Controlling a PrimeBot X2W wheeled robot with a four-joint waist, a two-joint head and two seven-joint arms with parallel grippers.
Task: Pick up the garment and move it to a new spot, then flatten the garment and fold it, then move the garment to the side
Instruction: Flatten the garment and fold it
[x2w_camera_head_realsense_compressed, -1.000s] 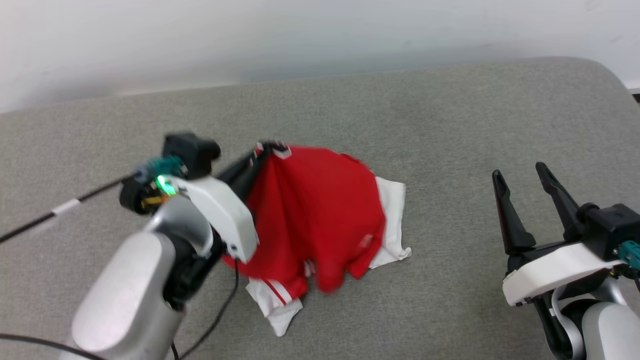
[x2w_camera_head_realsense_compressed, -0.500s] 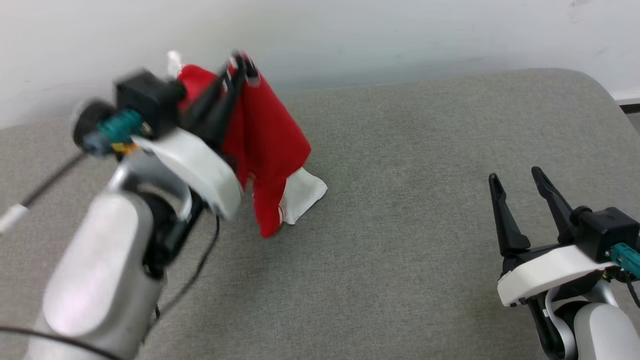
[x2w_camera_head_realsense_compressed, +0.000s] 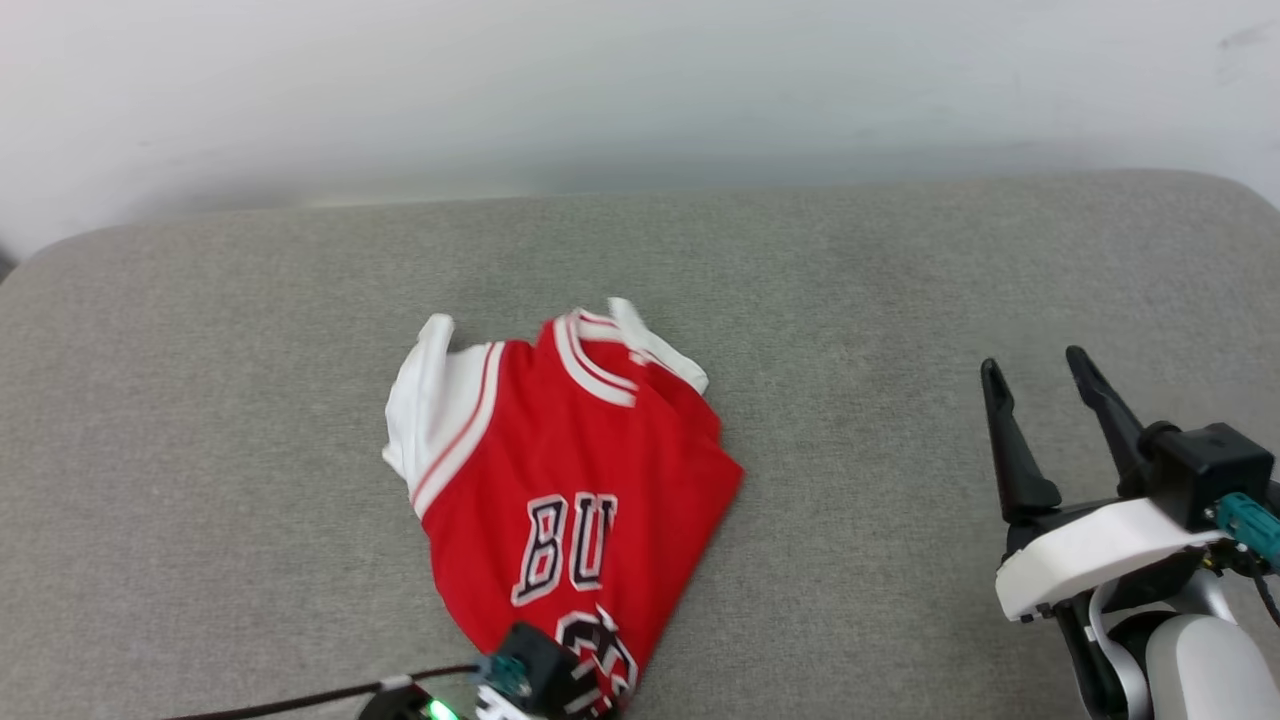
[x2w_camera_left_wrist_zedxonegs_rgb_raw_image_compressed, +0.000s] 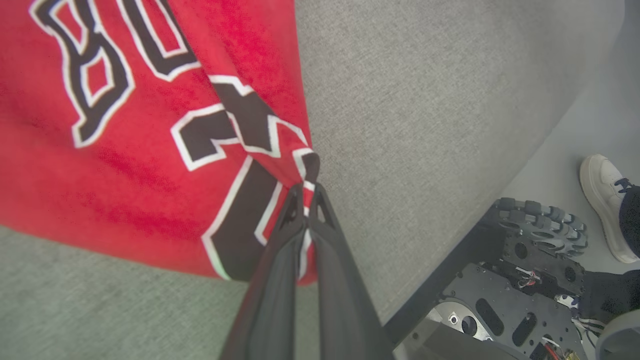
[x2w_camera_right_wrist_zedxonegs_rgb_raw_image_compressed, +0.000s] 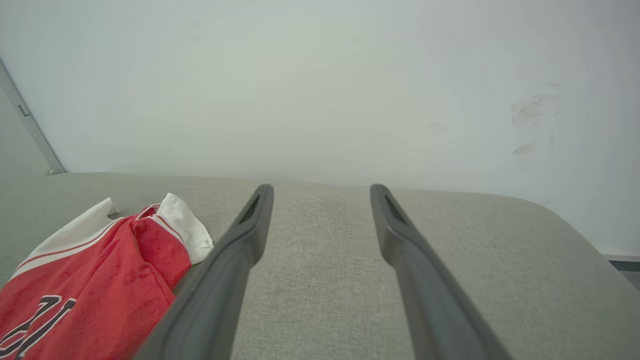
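**Jersey pinched near the number; right arm standing off**

Head view: the garment (x2w_camera_head_realsense_compressed: 570, 470), a red jersey with white sleeve panels and red-and-white striped trim, lay rumpled on the grey fabric tabletop (x2w_camera_head_realsense_compressed: 900, 280). It sat centre-left in the frame, collar toward the top and its lower part running to the bottom edge. The black, white-outlined letters "BU" were readable on the chest; the rest of the word was lost in a fold. Part of a number showed below them, cut off by a dark wrist housing with a green light.

Left wrist view: the left end effector (x2w_camera_left_wrist_zedxonegs_rgb_raw_image_compressed: 305, 192) was closed at frame centre. Both fingers pinched a bunched fold of red cloth at the black number. The jersey spread away to the upper left. At lower right were the tabletop's edge, the wheeled base (x2w_camera_left_wrist_zedxonegs_rgb_raw_image_compressed: 540, 240) and a person's white shoe (x2w_camera_left_wrist_zedxonegs_rgb_raw_image_compressed: 602, 200) on the floor.

The right end effector (x2w_camera_head_realsense_compressed: 1033, 360) stood at the lower right of the head view. Its fingers were spread with nothing between them, well apart from the garment. Right wrist view: jersey at lower left, pale wall (x2w_camera_right_wrist_zedxonegs_rgb_raw_image_compressed: 320, 75) behind.
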